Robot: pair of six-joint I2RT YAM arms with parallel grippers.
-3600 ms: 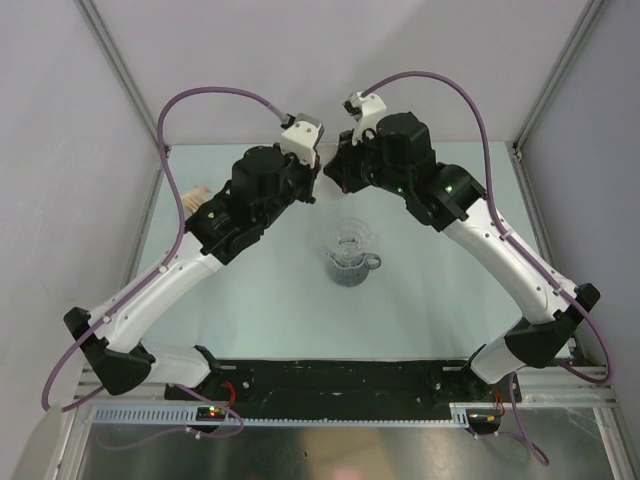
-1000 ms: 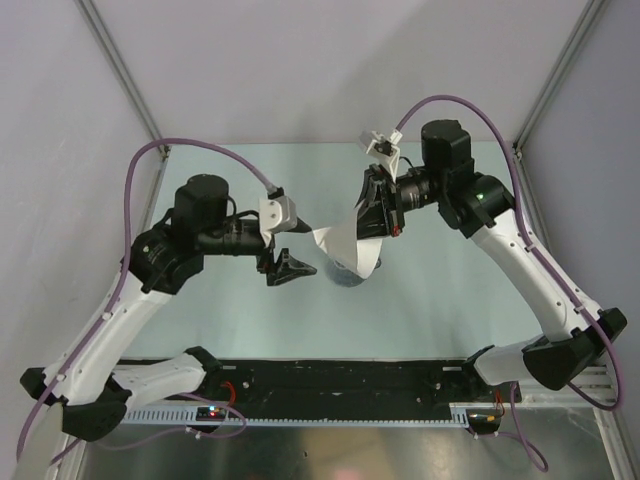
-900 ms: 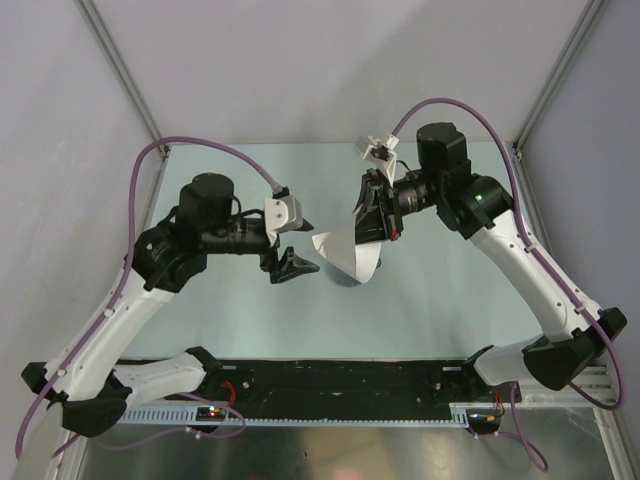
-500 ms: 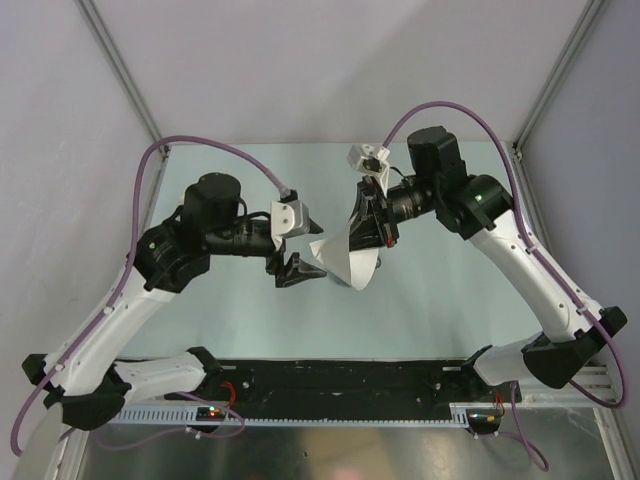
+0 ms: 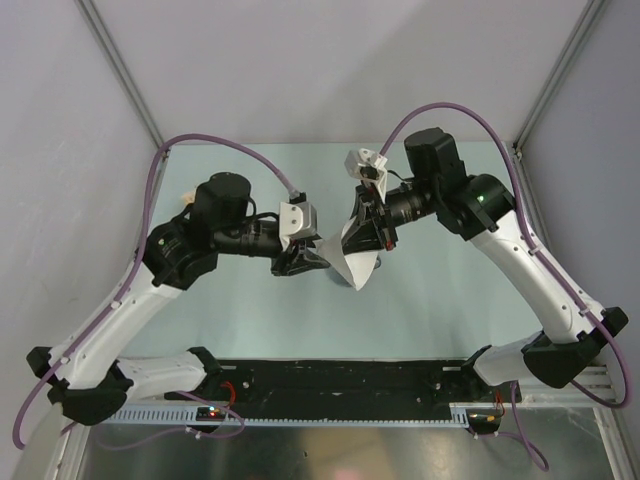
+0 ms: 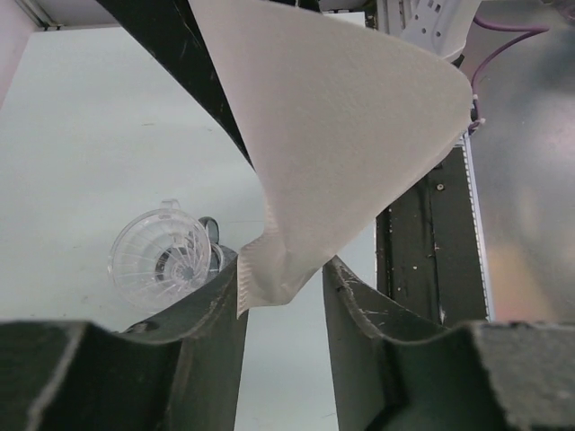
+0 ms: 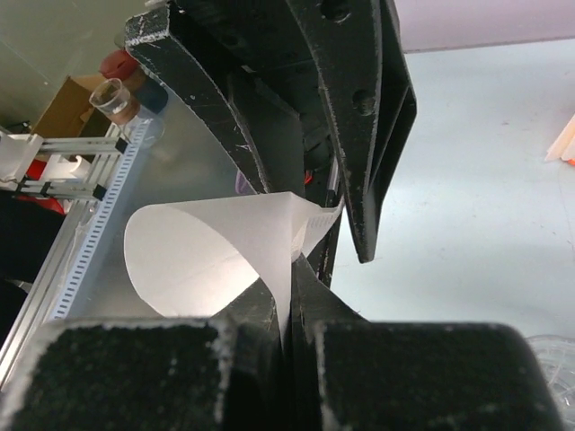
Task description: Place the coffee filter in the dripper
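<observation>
The coffee filter (image 5: pixel 356 262) is a white paper cone held in the air over the table's middle. My right gripper (image 5: pixel 373 238) is shut on its seam edge, as the right wrist view shows (image 7: pixel 289 301), with the filter (image 7: pixel 211 247) opening to the left. My left gripper (image 5: pixel 308 261) is open. Its jaws stand on either side of the filter's pointed tip (image 6: pixel 274 274), and the tip touches the left finger (image 6: pixel 211 328). The dripper (image 6: pixel 162 256), a translucent ribbed cup, stands on a mug on the table below. In the top view the filter mostly hides it.
A tan flat stack (image 5: pixel 191 197) lies at the table's far left behind the left arm, and also shows in the right wrist view (image 7: pixel 566 139). The black base rail (image 5: pixel 340 378) runs along the near edge. Grey walls enclose the table.
The left gripper has moved toward the near edge, and its open jaws stand around the filter's tip. The right gripper has moved toward the near edge too, still holding the filter.
</observation>
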